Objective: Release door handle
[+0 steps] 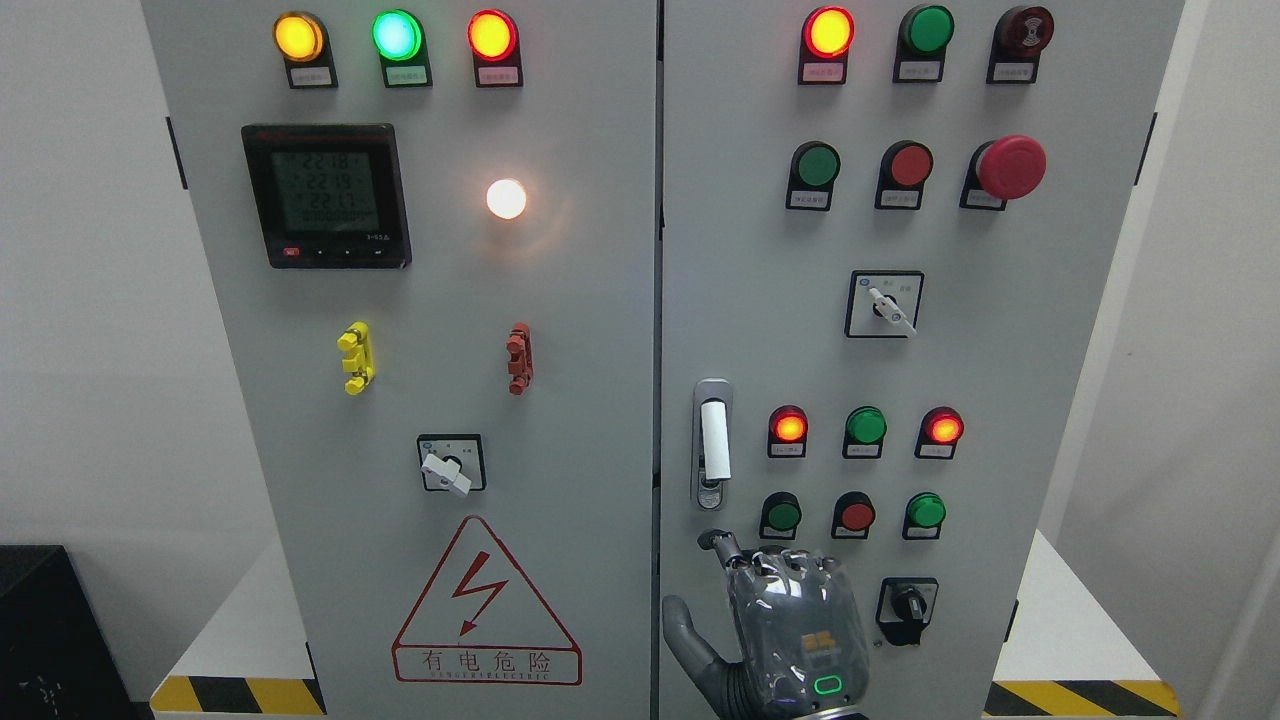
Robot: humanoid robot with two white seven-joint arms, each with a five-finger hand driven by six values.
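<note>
Below, glossy grey right hand [790, 630], fingers curled, empty, just under slim metal door handle [712, 443].

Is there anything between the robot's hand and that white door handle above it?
No. In the head view only bare grey door panel separates the hand from the door handle; the fingertips sit just below it, not touching.

meter display [326, 195] upper L | red e-stop [1010, 167] upper R | warning triangle [486, 605] low L | white lamp [506, 198] lit

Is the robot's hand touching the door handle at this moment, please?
Apart. In the head view the hand sits below the handle, with bare door panel showing between its topmost fingertip and the handle's lower end.
</note>
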